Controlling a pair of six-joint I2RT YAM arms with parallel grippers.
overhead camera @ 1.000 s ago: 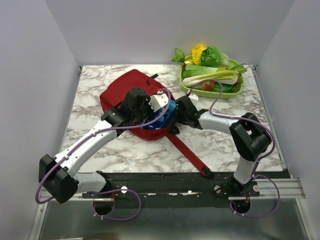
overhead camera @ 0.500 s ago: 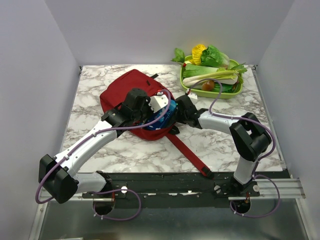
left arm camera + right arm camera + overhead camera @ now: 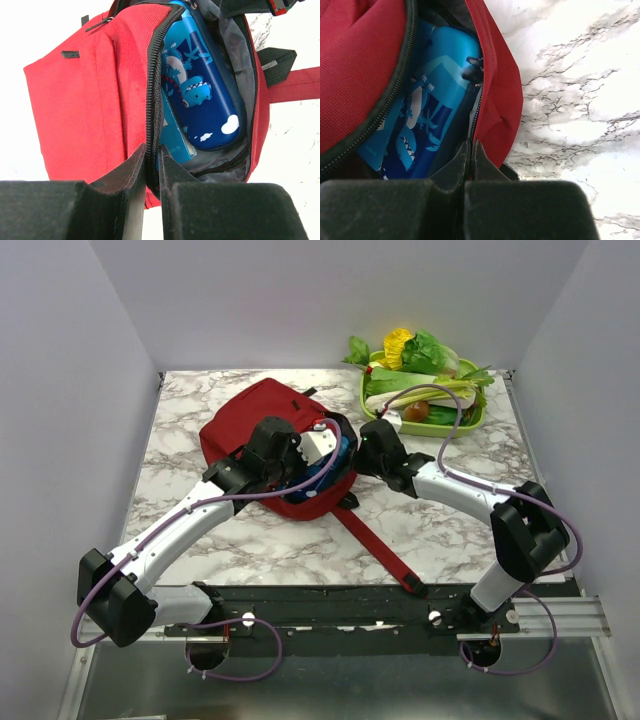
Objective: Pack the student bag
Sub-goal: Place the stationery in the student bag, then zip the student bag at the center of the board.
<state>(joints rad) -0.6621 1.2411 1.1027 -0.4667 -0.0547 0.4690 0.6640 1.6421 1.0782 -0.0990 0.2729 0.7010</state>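
The student bag (image 3: 245, 415), dark red, lies open on the marble table with a blue patterned pencil case (image 3: 200, 95) inside against its grey lining. Beside the case sits a lighter blue flat item (image 3: 172, 135). My left gripper (image 3: 152, 150) is shut on the left zipper edge of the bag's opening (image 3: 152, 90). My right gripper (image 3: 471, 145) is shut on the opposite zipper edge, with the pencil case (image 3: 430, 100) just left of its tips. From above, the left gripper (image 3: 322, 455) and right gripper (image 3: 358, 452) meet over the bag's mouth from either side.
A green tray (image 3: 470, 422) piled with vegetables stands at the back right, close behind the right arm's cable. One long red strap (image 3: 375, 545) runs from the bag toward the table's near edge. Walls close in the table on three sides.
My right gripper has shut on the bag's right zipper edge and moved slightly back, its elbow swinging right. The left gripper has kept its hold and place.
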